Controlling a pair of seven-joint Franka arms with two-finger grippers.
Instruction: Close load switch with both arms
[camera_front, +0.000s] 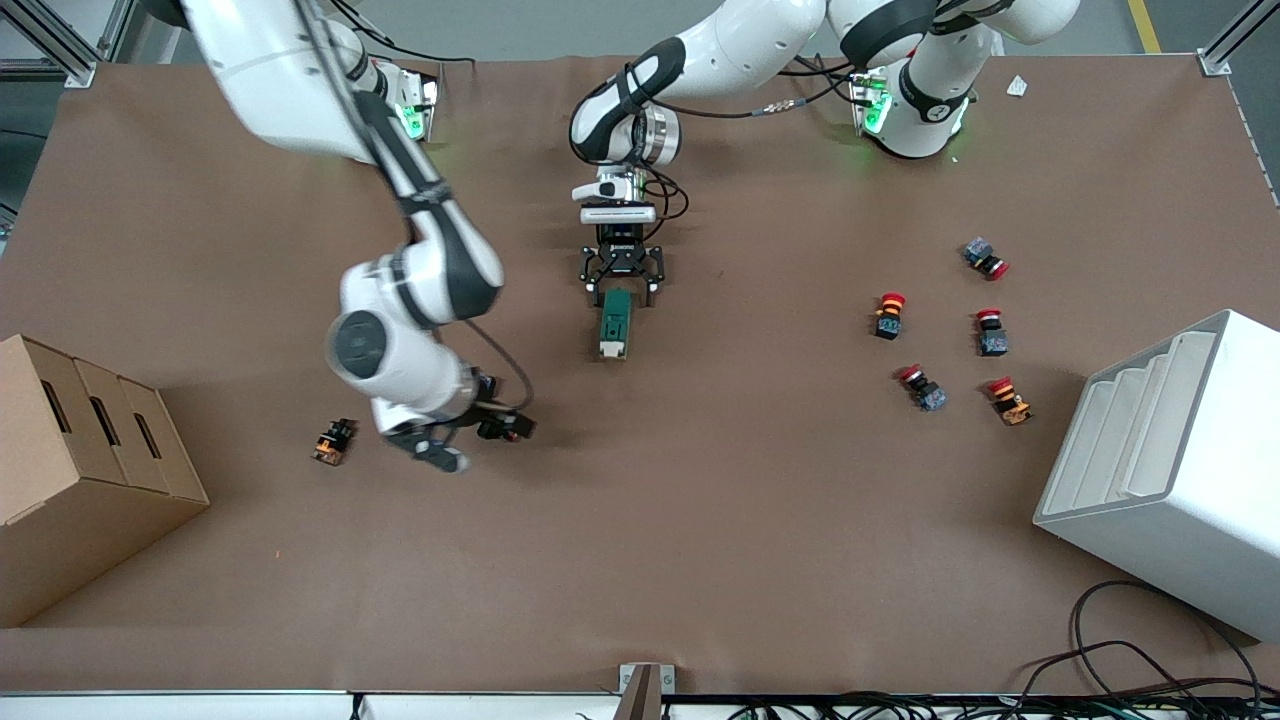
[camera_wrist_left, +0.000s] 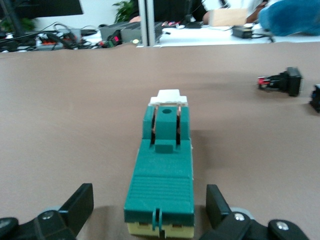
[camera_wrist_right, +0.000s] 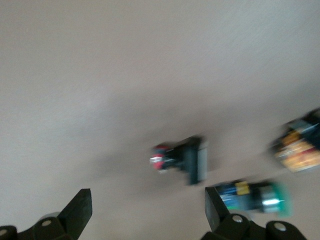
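1. The load switch, a dark green oblong plastic block with a cream lever tip at one end, lies flat on the brown paper-covered table, near mid-table and somewhat toward the edge where the arm bases stand. Its lever end points toward the front camera's edge.

2. The left gripper is down at the switch's base-side end. Its black fingers are spread wide, one on each side of the green body and clear of it; nothing is held. Likely purpose: to straddle the block so it can be pinched and kept from sliding when the lever is pushed.

3. The right gripper hovers above the table toward the right arm's end, well apart from the switch. Its fingers are wide apart and empty. Small push buttons lie below it. It seems to have no part in the job yet.

4. A small orange-and-black button unit sits near the cardboard box at that end.

5. Red-capped push buttons are scattered toward the left arm's end, near a white foam tray; all are out of the working zone.

6. Judgement: bracing is not yet done, so the closing push is still to come.
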